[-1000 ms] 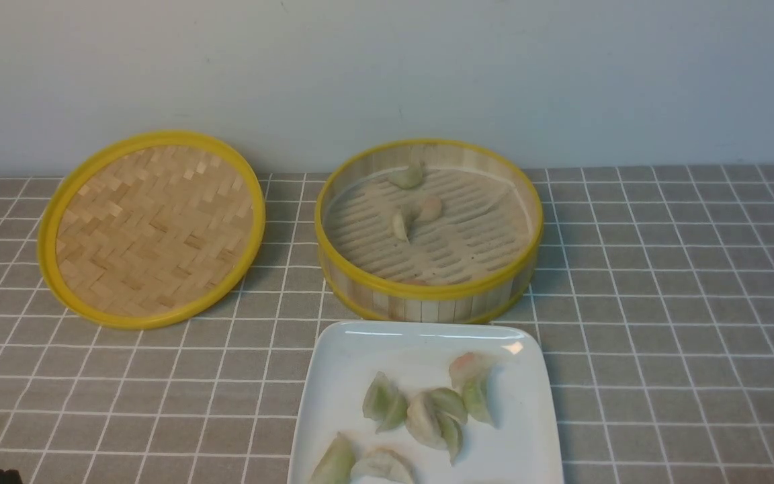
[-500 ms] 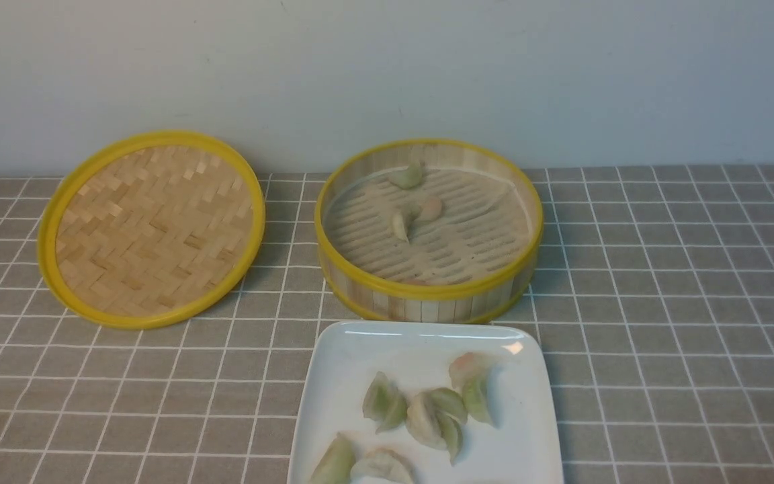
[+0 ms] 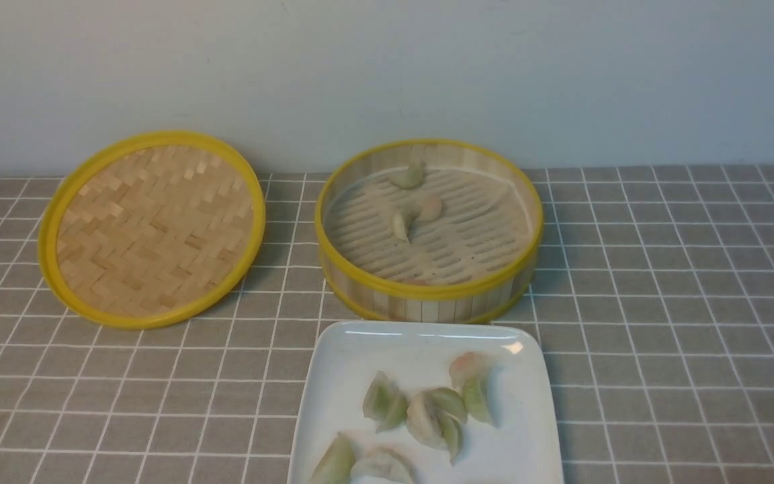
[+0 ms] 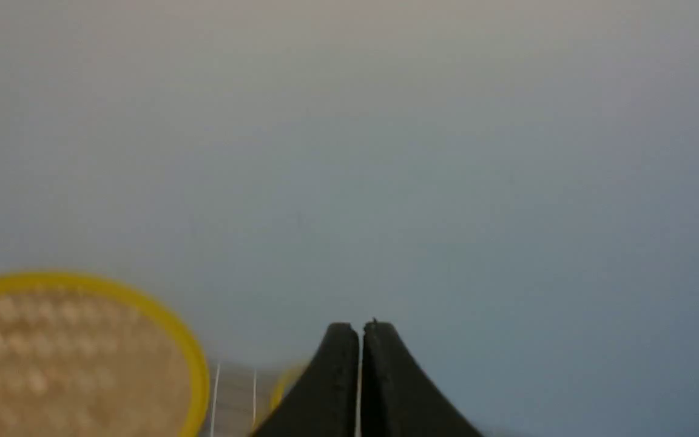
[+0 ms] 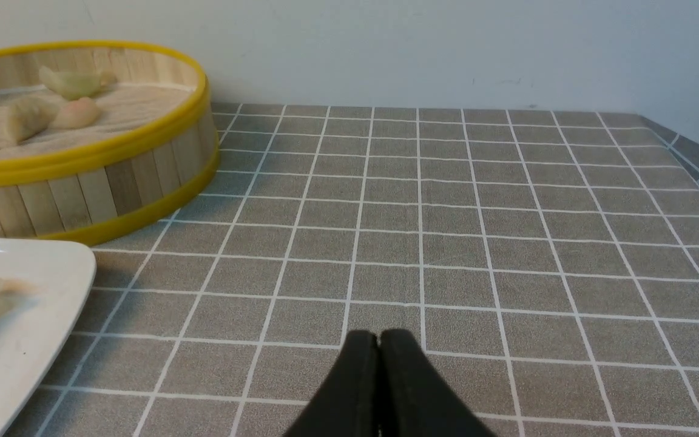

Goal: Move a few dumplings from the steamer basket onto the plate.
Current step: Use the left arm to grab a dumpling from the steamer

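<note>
The round bamboo steamer basket stands at the back of the table with three pale dumplings on its slatted floor. Directly in front of it lies the white plate, carrying several green and pinkish dumplings. Neither arm shows in the front view. My left gripper is shut and empty, raised and facing the wall. My right gripper is shut and empty, low over the cloth to the right of the basket and the plate.
The flat woven lid with its yellow rim leans at the back left, also blurred in the left wrist view. A grey checked cloth covers the table. The table's right corner shows by the wall.
A dark part of the left arm that showed at the front view's lower left corner has drawn out of view. Basket, plate and dumplings have not moved.
</note>
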